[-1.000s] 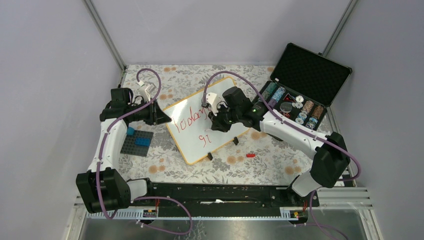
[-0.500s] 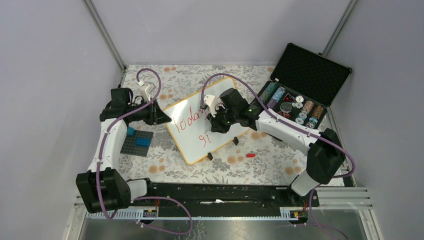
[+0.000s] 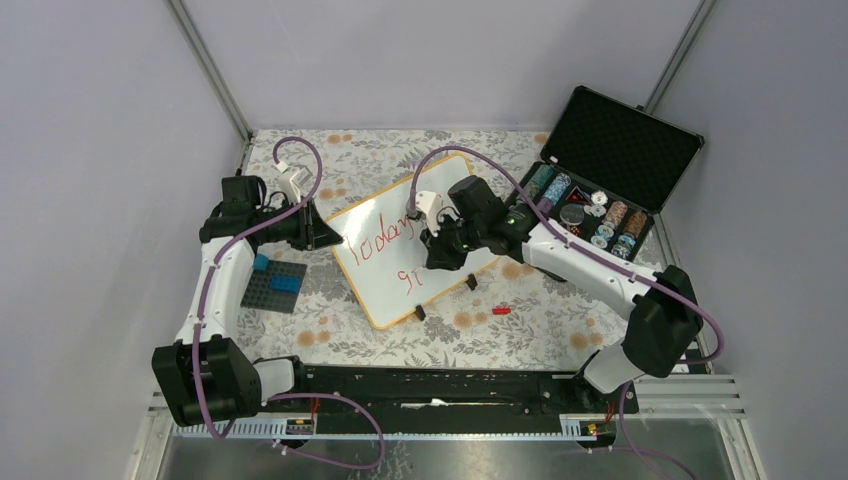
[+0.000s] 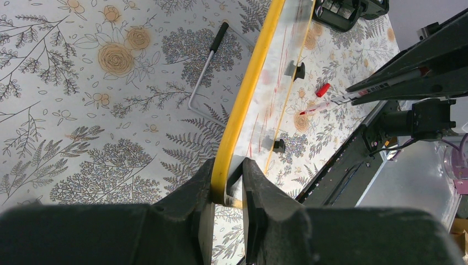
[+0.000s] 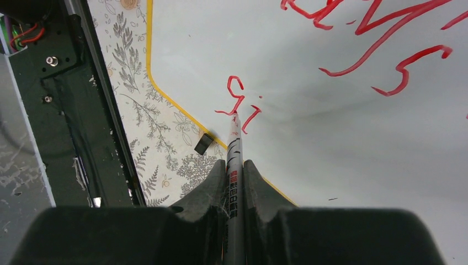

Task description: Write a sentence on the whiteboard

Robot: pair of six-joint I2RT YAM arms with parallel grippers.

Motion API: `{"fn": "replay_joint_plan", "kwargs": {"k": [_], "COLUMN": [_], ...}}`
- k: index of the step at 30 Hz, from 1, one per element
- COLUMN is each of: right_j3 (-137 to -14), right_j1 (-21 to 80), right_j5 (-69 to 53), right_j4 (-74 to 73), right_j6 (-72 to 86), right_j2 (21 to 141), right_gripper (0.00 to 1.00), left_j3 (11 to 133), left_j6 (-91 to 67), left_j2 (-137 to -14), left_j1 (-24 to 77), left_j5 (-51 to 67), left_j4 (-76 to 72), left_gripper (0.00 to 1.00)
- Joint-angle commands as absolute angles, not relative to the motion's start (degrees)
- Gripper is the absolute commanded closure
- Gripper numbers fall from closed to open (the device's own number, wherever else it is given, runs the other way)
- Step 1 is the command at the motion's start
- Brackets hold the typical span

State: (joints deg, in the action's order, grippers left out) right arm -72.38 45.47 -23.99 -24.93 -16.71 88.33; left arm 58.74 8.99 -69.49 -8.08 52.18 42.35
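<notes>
Yellow-rimmed whiteboard (image 3: pixel 385 213) sits skewed (glossy white); red cursive sentence (image 3: pixel 390 241) spans 2 lines

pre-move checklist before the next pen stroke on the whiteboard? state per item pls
1. Marker clamped in the right gripper, pointing straight out between the fingers: ok.
2. Left gripper shut on the yellow rim of the whiteboard, bracing it: ok.
3. Marker tip at the "gi" strokes on the second line: ok for position; actual contact with the board: cannot tell.
4. Bare white board beside "gi" for more letters: ok.
5. Sentence complete: not ok, only a first line and "gi" are written.
6. Small red piece on the table lies off the board, apart from both arms: ok.
</notes>
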Motion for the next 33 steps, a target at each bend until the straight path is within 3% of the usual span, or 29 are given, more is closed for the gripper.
{"fn": "replay_joint_plan", "kwargs": {"k": [1,33], "right_j3": [-72.08,-72.28], "right_j1": [42.77,40.66], "right_j5": [-26.99,-24.42], "right_j4": [-25.52,-22.64], "right_j6": [-16.62,-18.11], "right_j2": [85.79,88.89], "right_gripper": [1.00,1.00], "left_j3": [58.61,58.45], "left_j6": [11.36,11.33], "left_j2": [-69.88,-69.96], "left_j1": [-7.42,-7.32], "left_j5": [48.56,48.59], "left_j4": [41.06,41.13], "left_gripper": [0.95,0.95]}}
